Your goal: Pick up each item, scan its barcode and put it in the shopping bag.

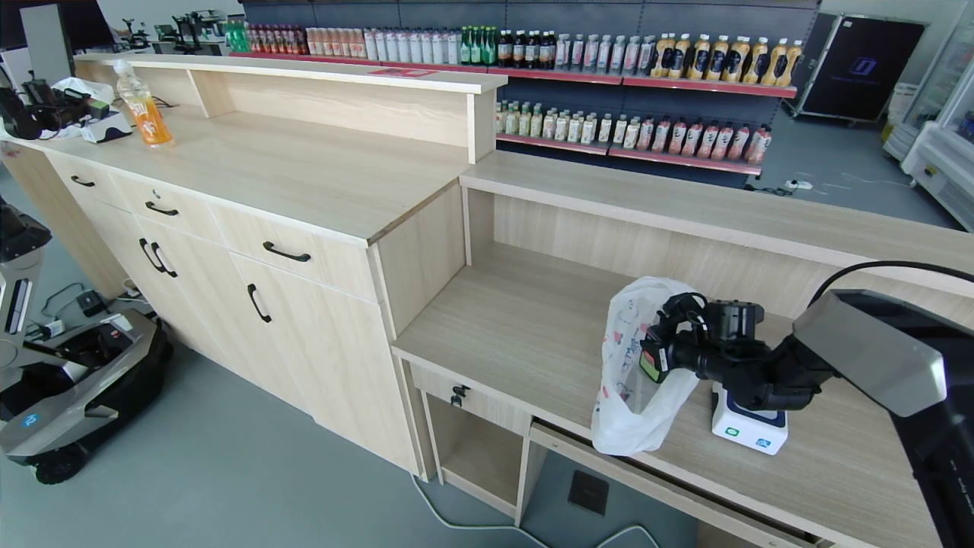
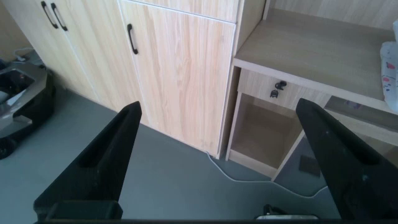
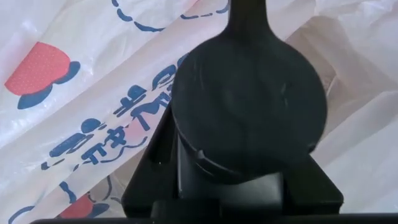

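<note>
On the lower counter (image 1: 533,320) stands a white plastic shopping bag (image 1: 635,365) with red and blue print. My right gripper (image 1: 660,358) reaches into the bag's mouth and is opening around a dark bottle (image 3: 249,106) with a green label (image 1: 650,367). The bag's printed film (image 3: 93,112) surrounds the bottle in the right wrist view. A white scanner box (image 1: 749,428) sits on the counter right beside the bag, under my right arm. An orange drink bottle (image 1: 144,106) stands upright on the upper counter, far left. My left gripper (image 2: 219,112) hangs open and empty over the floor, facing the cabinet doors.
The taller counter (image 1: 304,167) with drawers and cabinet doors runs along the left. Another robot base (image 1: 68,380) is parked on the floor at far left. Shelves of bottled drinks (image 1: 609,68) line the back. Cables lie on the floor under the lower counter.
</note>
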You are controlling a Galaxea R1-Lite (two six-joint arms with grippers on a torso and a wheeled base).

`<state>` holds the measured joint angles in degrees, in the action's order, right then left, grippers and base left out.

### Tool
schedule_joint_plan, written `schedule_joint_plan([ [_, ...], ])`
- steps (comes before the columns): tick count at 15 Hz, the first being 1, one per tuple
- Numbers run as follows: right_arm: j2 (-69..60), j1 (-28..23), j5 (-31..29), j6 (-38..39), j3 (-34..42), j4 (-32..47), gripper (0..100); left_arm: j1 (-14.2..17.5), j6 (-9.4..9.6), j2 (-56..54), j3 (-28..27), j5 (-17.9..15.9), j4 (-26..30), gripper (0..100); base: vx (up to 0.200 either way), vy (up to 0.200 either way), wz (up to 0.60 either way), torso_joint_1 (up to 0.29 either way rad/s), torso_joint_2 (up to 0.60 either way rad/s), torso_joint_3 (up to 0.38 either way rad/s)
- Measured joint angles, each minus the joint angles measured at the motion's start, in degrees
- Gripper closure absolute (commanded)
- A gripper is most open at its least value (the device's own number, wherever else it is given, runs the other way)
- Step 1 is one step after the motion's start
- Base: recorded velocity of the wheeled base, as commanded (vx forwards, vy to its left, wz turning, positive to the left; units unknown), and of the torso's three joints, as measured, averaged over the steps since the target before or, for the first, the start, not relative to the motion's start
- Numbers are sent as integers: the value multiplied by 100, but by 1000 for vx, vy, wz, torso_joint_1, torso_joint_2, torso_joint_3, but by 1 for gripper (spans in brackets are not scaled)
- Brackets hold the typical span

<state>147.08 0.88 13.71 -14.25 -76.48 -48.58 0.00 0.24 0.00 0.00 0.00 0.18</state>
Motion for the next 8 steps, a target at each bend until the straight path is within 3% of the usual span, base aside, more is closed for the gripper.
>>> schedule_joint_plan([
  [8,-1034,-35,-1,227,358,99,0,0,-2,0,0,0,0,0,0,0,0,0,0,0],
])
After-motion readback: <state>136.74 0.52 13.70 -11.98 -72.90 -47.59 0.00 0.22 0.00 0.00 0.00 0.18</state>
